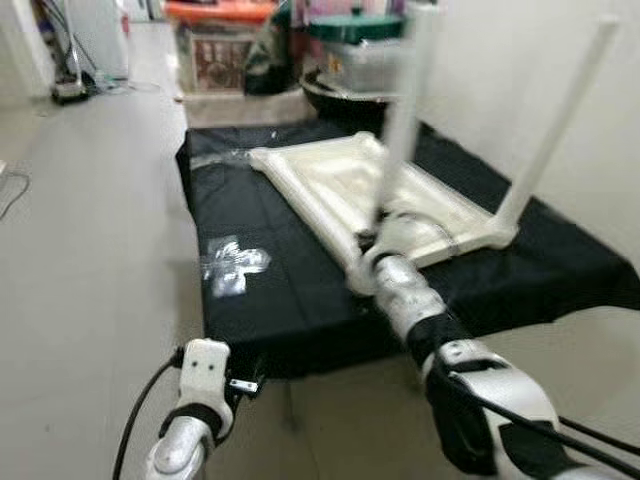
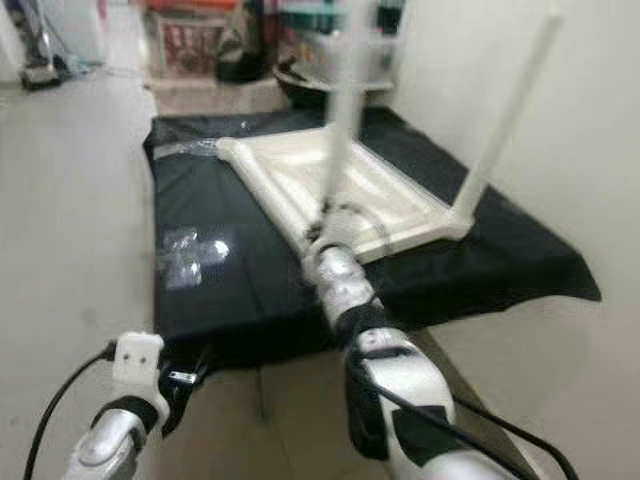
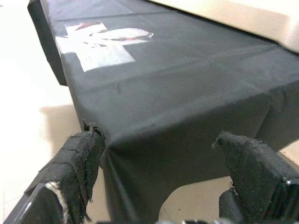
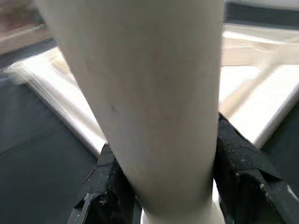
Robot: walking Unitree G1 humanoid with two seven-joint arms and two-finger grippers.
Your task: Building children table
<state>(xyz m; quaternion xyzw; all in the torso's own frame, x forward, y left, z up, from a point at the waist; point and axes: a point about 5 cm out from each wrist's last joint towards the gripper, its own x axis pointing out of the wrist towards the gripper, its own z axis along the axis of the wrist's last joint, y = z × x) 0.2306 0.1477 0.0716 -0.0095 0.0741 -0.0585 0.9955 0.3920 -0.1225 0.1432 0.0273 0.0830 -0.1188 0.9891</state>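
Right gripper [image 4: 161,186] clamps upright white leg [image 1: 408,100] at tabletop's [image 1: 350,180] near corner; left gripper [image 3: 163,158] open, off black cloth's [image 1: 280,290] near edge.

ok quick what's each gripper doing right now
Left gripper: open, holding nothing, low by the near edge of the black cloth.
Right gripper: shut on the white table leg over the upturned tabletop.

A white tabletop [image 1: 375,195] lies upside down on a black cloth [image 1: 290,290] spread over a raised surface. One white leg [image 1: 555,130] stands fixed at its far right corner. The right claw [image 1: 372,238] grips a second, blurred leg [image 1: 405,110] upright at the near corner. The left claw [image 1: 205,375] hovers at the cloth's near edge.
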